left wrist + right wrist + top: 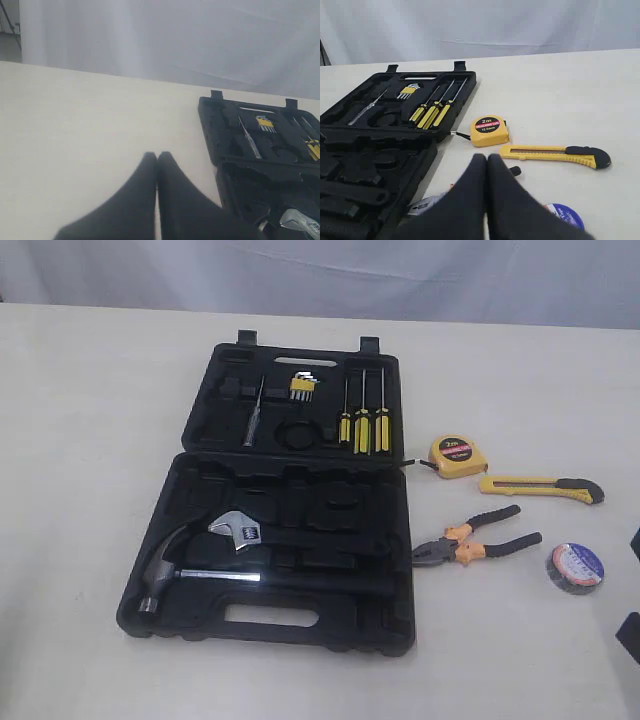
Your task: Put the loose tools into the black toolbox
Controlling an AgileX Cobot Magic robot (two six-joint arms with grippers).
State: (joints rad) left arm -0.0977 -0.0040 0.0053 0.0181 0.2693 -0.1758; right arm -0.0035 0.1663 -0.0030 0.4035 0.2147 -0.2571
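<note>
Four loose tools are laid on the table right of the toolbox point(290, 632): tape measure point(458, 455), knife point(540, 489), pliers point(475, 537), tape roll point(575, 568). The right claw point(486, 157), pressed together, is nearest; the tape measure is found just beyond it. The left claw point(157, 155), also together, is seen left of the toolbox.

The left jaws are two plain matte-black fingers point(132, 200), broad-based, tapering to rounded tips; the right jaws' fingers point(512, 200) look alike.
</note>
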